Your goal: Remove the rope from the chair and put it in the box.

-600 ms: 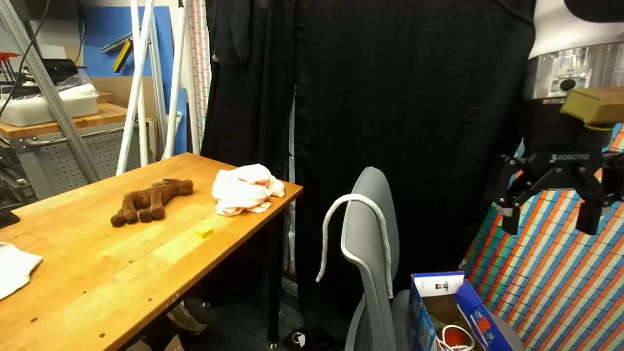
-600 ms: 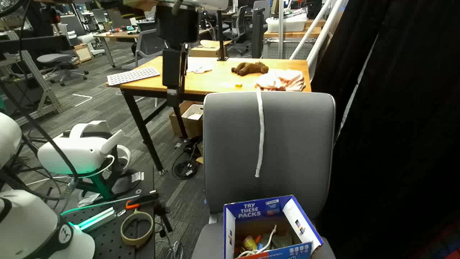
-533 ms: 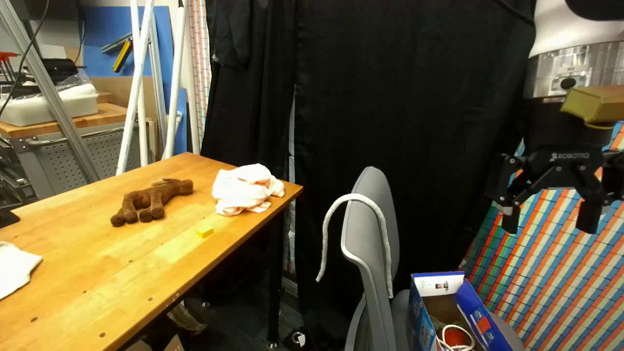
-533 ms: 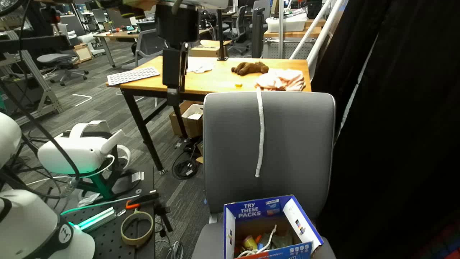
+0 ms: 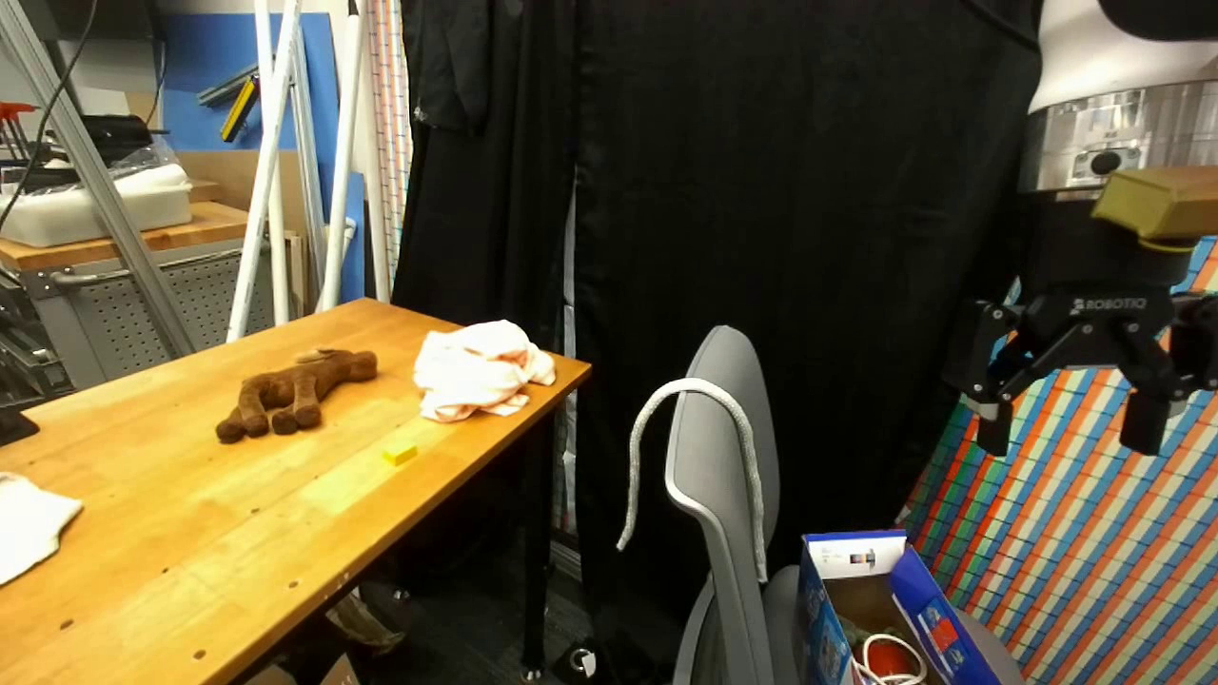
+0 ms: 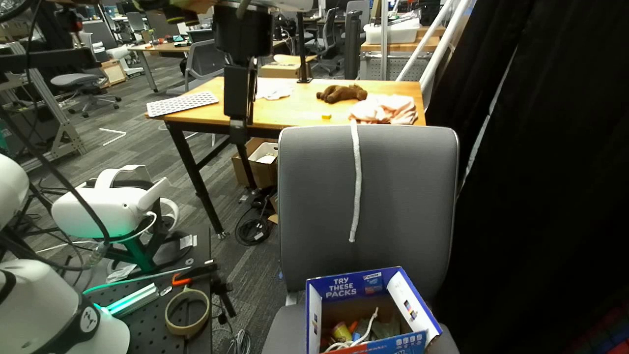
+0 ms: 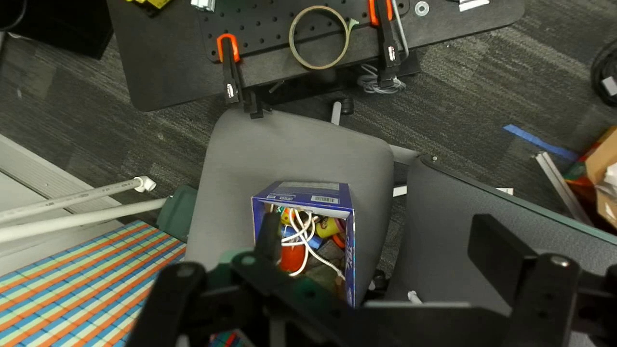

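The claw (image 5: 1070, 436) hangs spread wide, well apart from the rope (image 5: 702, 384) draped over the chair (image 5: 709, 468).

Hand (image 5: 1068, 438) about as near the chair (image 5: 712, 466) as before

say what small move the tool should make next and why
Probably shift the tool toward the chair back, lining up with the white rope. The rope hangs over the top edge there, and in both exterior views the tool stands apart from it, open and holding nothing, so heading for the box seems premature.
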Tool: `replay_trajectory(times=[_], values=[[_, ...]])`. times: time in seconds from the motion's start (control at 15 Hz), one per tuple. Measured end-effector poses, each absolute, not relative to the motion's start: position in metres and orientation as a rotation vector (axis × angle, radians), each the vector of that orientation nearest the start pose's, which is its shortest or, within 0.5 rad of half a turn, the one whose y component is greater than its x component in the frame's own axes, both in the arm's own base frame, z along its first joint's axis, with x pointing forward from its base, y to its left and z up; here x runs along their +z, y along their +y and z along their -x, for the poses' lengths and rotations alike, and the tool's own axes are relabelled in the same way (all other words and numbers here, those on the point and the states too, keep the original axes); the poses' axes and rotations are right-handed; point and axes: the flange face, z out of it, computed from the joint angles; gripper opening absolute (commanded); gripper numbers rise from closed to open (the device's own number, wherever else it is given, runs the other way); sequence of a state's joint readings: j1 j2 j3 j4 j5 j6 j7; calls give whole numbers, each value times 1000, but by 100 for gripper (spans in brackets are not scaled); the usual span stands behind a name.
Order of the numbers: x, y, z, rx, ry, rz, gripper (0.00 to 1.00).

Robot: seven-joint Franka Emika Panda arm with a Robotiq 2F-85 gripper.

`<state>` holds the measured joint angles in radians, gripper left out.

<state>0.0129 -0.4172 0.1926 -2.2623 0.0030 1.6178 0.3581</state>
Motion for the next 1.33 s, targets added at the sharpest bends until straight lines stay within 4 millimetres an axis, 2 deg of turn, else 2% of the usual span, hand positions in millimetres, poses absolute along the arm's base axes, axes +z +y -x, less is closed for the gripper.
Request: replay_trajectory(times=[0.2,0.6,0.8,0.93,1.13,1.33], values=[[500,107,-406,349,113,3287,100],[484,191,-466,341,-402,3389,100],[474,232,-500,300,-680,3355,100],[469,252,-523,256,-798,3317,100],[462,266,-558,222,-892,3278,100],[454,266,-588,210,-939,3277,100]])
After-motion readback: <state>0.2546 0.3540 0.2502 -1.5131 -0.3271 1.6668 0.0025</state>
